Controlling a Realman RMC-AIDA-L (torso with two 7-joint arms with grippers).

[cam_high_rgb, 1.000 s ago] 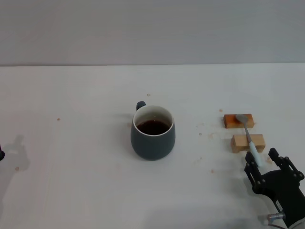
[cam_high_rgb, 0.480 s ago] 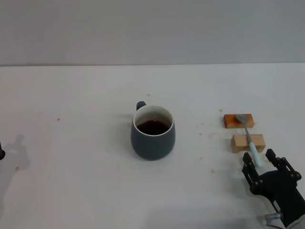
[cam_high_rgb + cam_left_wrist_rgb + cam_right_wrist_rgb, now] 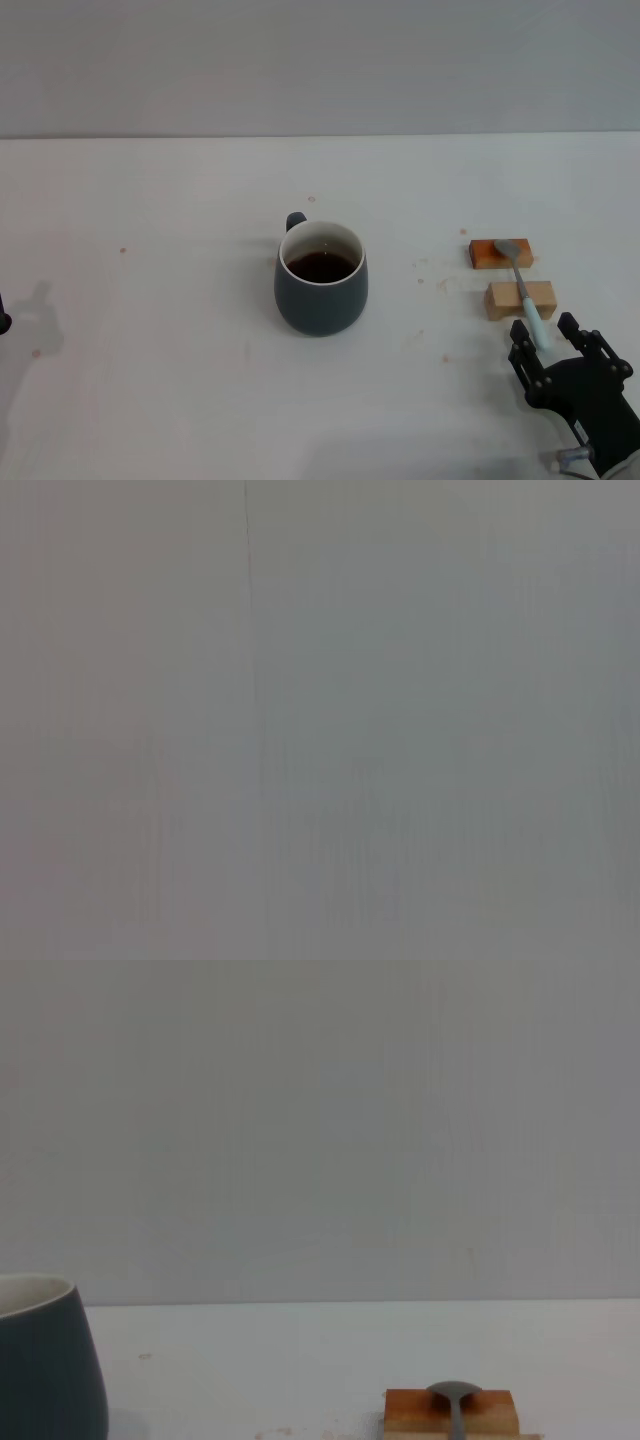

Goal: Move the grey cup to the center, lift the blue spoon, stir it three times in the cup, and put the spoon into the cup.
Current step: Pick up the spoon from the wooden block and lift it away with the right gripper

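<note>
Right end effector poised at the spoon handle, mug waiting mid-desk

Head view: the rounded slate-grey ceramic mug holding dark liquid stands mid-desk; right of it, the slim pale-blue-handled metal spoon bridges two small wooden blocks, its handle tip between the spread fingers of the right end effector. Light, stiff, slippery: pinch the raised handle. Left wrist view: blank grey. Right wrist view: mug edge, spoon bowl on the far block.

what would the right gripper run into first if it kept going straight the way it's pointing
Probably the blue spoon: the right gripper has open jaws either side of the handle's near end. Beyond lie the two wooden blocks carrying the spoon. Height above the table is unclear.
</note>
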